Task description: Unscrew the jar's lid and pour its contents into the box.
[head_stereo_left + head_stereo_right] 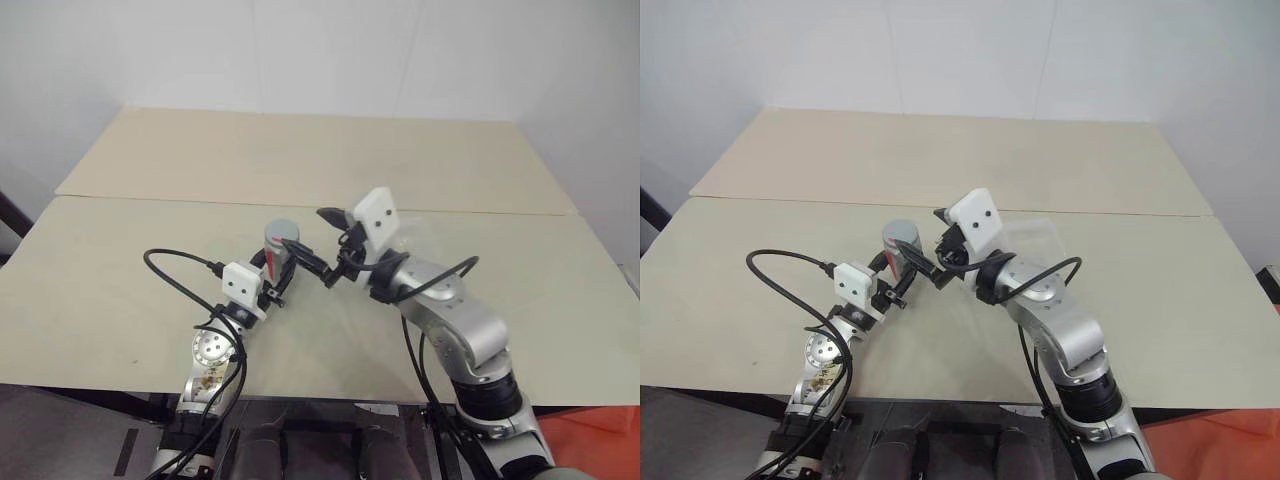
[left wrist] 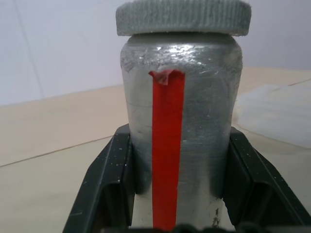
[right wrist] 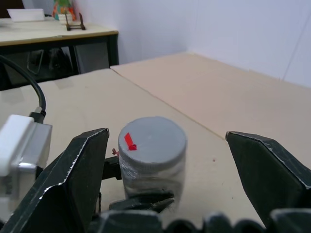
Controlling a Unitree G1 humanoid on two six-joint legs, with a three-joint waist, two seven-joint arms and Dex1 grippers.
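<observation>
Left hand (image 1: 276,283) is clamped on the jar (image 1: 279,250), one black finger (image 2: 109,179) pressed to each side of the silvery body low down, so the jar stands upright with its red stripe (image 2: 166,155) facing the wrist and the whole top left free. That low grip looks chosen to steady the jar against twisting while keeping the lid (image 2: 183,17) clear for the other arm. Right hand (image 1: 325,247) hangs just beside the jar with its two fingers spread wide, one (image 3: 80,170) to each side of the lid in its wrist view and touching nothing; I judge it is lining up to close around the grey cap and turn it. The lid sits fully on the jar, so unscrewing has not begun and the contents cannot be seen. Behind the right hand, on the counter (image 1: 120,260), lies the clear box (image 1: 1035,238), near the jar, which would keep the pour short once the lid is off. Counted: one jar, one lid, one box, two hands, and one small red mark (image 3: 129,141) on the lid's top. The pieces inside cannot be counted.
</observation>
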